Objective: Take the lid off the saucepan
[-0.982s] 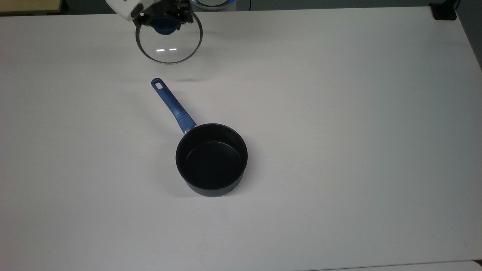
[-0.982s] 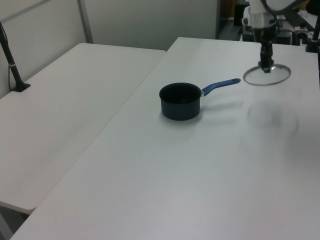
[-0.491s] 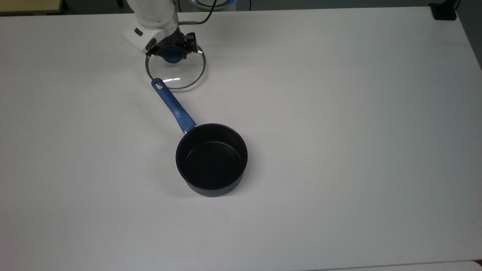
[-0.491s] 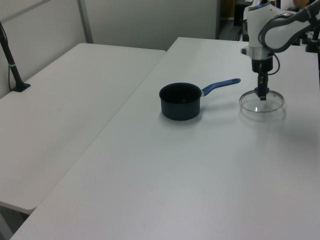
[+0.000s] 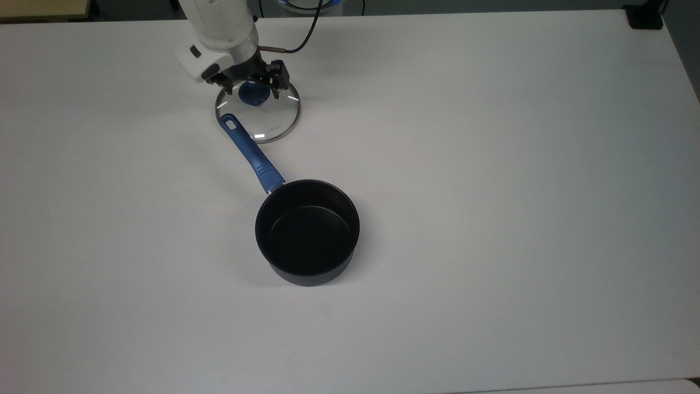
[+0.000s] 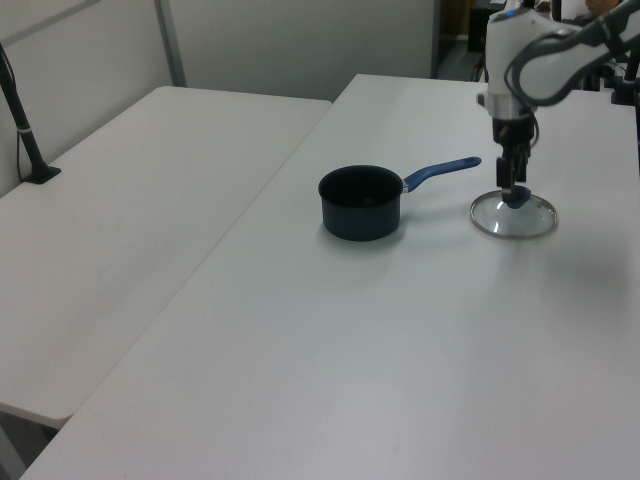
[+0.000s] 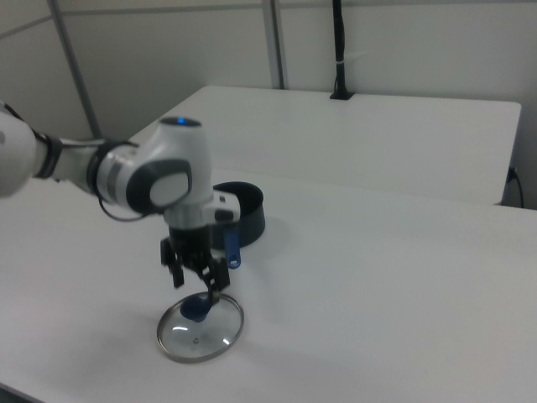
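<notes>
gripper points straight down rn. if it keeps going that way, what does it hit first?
Most likely the lid's blue knob: the gripper sits open right over it, fingers either side. The lid lies flat on the table beside the saucepan. The fingertips could instead reach the glass.

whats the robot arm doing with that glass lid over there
The arm has taken the lid off the saucepan and set it on the white table, by the end of the pan's blue handle. The gripper hangs right over the lid's blue knob, fingers spread and apparently letting go. The saucepan sits uncovered.
</notes>
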